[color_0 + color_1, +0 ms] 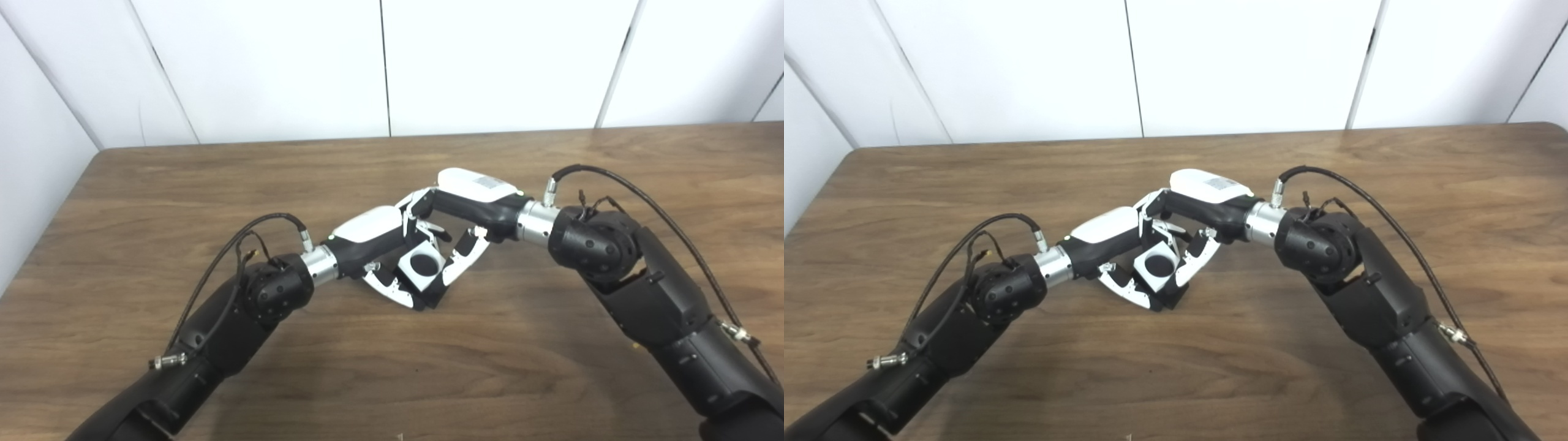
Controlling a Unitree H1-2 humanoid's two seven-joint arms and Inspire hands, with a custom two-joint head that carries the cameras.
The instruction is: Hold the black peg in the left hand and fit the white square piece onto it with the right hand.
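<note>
My two hands meet above the middle of the table [392, 367]. The white square piece [411, 274] sits between them, its face turned toward the camera. A dark round spot fills its centre hole. A black part, apparently the black peg [432, 297], shows just under the piece; the rest of it is hidden. My left hand [375, 240] comes in from the lower left and is part open around the peg, thumb under the piece. My right hand [467, 203] reaches in from the right, its fingers [460, 258] closed on the piece's top and right side.
The brown wooden table runs to a white panelled wall [392, 61] at the back. Its left edge [49, 214] is in view. Cables loop off both wrists [643, 196]. No other objects lie on the tabletop.
</note>
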